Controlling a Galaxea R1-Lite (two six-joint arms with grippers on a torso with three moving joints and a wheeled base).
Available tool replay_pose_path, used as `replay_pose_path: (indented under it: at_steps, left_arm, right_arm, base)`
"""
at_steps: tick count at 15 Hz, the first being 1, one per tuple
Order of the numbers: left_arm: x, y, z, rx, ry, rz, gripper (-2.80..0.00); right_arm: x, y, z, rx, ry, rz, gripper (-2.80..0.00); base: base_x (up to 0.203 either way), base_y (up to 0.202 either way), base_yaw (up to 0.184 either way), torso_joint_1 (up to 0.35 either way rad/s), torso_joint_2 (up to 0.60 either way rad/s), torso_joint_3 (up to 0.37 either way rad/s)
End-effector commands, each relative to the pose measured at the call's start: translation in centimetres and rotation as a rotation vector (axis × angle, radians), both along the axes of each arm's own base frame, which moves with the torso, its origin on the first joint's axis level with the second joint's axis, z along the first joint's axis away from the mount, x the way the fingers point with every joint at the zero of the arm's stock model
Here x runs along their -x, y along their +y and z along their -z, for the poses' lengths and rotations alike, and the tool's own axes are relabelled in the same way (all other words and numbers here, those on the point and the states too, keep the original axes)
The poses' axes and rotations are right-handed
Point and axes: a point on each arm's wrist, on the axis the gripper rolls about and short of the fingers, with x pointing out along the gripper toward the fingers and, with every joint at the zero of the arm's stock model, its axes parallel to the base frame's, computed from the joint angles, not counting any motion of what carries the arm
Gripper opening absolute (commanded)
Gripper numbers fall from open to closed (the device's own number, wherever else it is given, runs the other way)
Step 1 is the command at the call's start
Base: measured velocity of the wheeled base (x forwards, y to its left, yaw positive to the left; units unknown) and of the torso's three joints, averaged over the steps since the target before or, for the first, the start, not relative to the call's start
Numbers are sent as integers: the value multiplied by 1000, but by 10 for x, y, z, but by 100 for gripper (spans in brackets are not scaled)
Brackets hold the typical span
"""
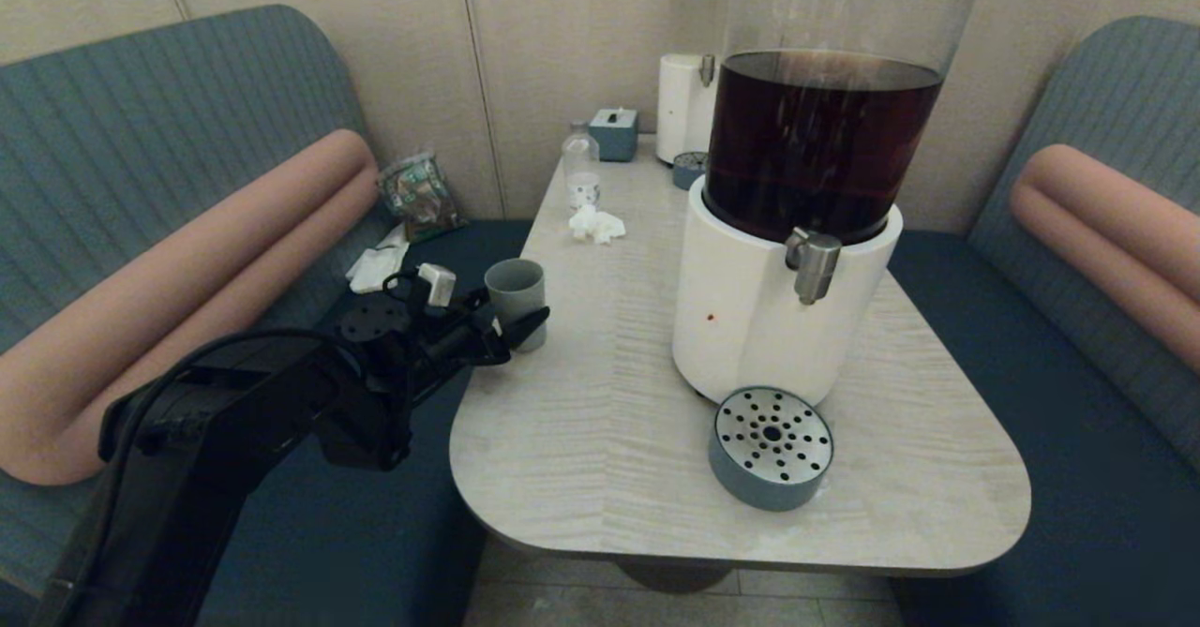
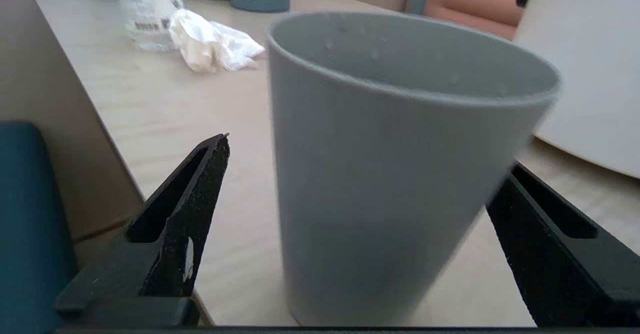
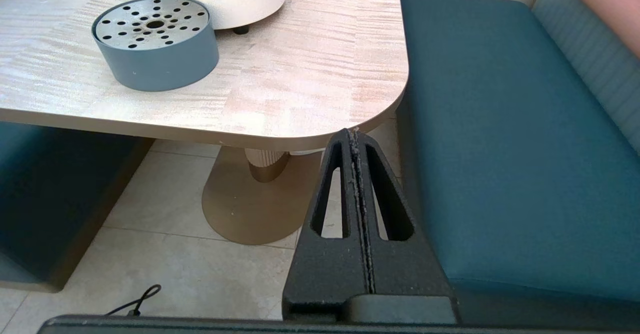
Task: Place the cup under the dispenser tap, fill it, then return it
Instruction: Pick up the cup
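Note:
The grey-blue cup point(image 1: 515, 290) point(image 2: 390, 174) stands upright near the table's left edge. My left gripper point(image 1: 506, 327) point(image 2: 367, 152) is open, reaching in from the left with one finger on each side of the cup. One finger point(image 2: 195, 199) shows a clear gap to the cup; the other point(image 2: 545, 239) sits close by its wall. The dispenser tap point(image 1: 812, 266) sticks out of the big white-based dispenser point(image 1: 750, 327) holding dark liquid, to the cup's right. My right gripper point(image 3: 354, 132) is shut with nothing in it, low beside the table's near right corner.
A round blue-grey drip tray point(image 1: 771, 447) point(image 3: 155, 42) lies below the tap. A clear bottle point(image 1: 580, 170), crumpled tissue point(image 1: 596, 224), a tissue box point(image 1: 614, 132) and a second paler dispenser point(image 1: 684, 107) stand at the back. Padded benches flank the table point(image 1: 609, 421).

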Motion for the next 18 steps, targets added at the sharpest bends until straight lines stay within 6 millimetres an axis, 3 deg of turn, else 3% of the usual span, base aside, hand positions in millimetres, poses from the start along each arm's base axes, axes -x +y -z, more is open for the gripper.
replay_pose_path:
  at_steps: [1,15,16,18]
  left_arm:
    - [-3,-1,-1,6,-20,-4,0]
    - [-3,-3,-4,26,-12,-5,0]
    - [-3,-3,-4,27,-12,-4,-280]
    - [-3,-3,-6,30,-15,-3,-280]
  right_arm:
    - [0,0,0,0,-1,-1,-280]
    - [0,0,0,0,-1,-1,-280]
    - [0,0,0,0,-1,1,-280]
    - [0,0,0,0,-1,-1,-280]
  base:
    - [0,0,0,0,0,0]
    - [0,0,0,0,0,0]
    - [0,0,0,0,0,0]
    - [0,0,0,0,0,0]
